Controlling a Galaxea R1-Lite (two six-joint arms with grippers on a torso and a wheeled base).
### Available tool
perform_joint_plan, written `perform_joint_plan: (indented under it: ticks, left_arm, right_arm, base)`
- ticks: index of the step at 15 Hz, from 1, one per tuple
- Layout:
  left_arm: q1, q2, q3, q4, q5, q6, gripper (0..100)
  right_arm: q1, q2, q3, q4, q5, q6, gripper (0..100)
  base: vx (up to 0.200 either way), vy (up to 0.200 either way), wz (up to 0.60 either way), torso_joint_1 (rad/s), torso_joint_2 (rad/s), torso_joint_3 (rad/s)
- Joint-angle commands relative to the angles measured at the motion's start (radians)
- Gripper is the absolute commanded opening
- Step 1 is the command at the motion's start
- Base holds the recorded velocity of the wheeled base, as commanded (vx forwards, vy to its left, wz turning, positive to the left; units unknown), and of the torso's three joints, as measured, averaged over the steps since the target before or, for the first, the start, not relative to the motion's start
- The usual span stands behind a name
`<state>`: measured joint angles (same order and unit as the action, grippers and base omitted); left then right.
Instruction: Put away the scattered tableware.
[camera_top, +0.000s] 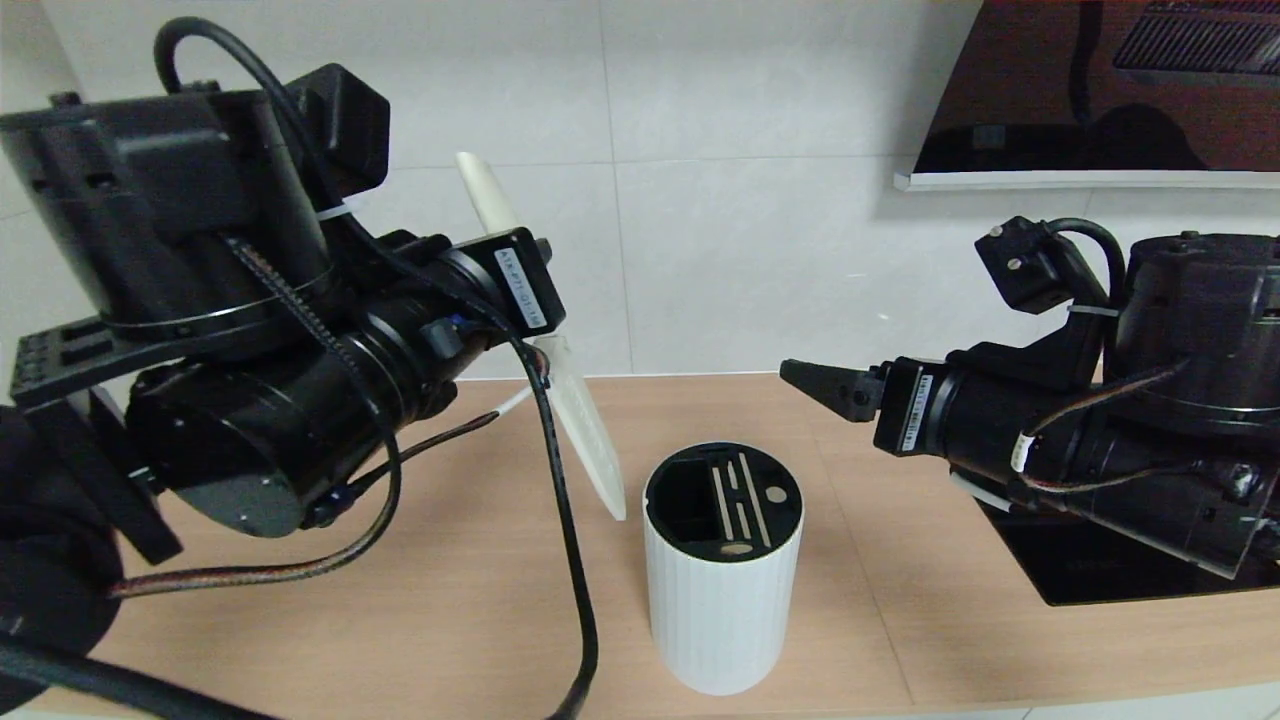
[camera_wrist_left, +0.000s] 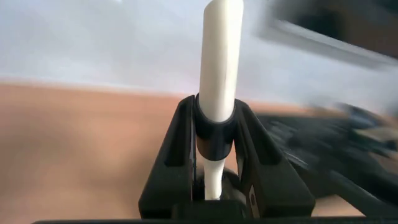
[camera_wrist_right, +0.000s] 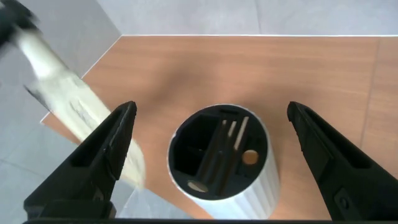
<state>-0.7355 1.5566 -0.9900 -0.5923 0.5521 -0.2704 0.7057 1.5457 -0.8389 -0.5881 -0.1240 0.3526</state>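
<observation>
Arm on left: raised over the counter (camera_top: 450, 600), wrist held level toward the tiled wall.
Left pincer (camera_wrist_left: 214, 134): clamped tight on the handle of the white knife (camera_top: 590, 440).
Blade: in the air, slanting down from the grip, tip near the holder's rim and outside it.
Holder (camera_top: 722, 590): white cylinder with a black slotted top, upright on the counter between both arms.
Right pincer (camera_top: 805, 378): fingers spread wide apart, holding nothing, pointing toward the holder from above.
</observation>
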Motion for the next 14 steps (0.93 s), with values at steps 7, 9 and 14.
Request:
perform_joint_plan:
  ticks: [7,9,14]
  left_arm:
    - [-0.136,0.174,0.054,-0.435,0.180,0.226,0]
    - [-0.154,0.207,0.067,-0.514,0.189,0.255,0]
    - [-0.180,0.227,0.100,-0.521,0.183,0.255,0]
  right_arm:
    - [-0.029,0.030,0.000,-0.001,0.000,0.000,100]
    - [-0.031,0.042,0.001,-0.001,0.000,0.000,100]
    - [-0.032,0.045,0.000,-0.001,0.000,-0.001,100]
  base:
    - [0.000,0.000,0.00,0.000,0.00,0.000]
    - [0.000,0.000,0.00,0.000,0.00,0.000]
    - [0.000,0.000,0.00,0.000,0.00,0.000]
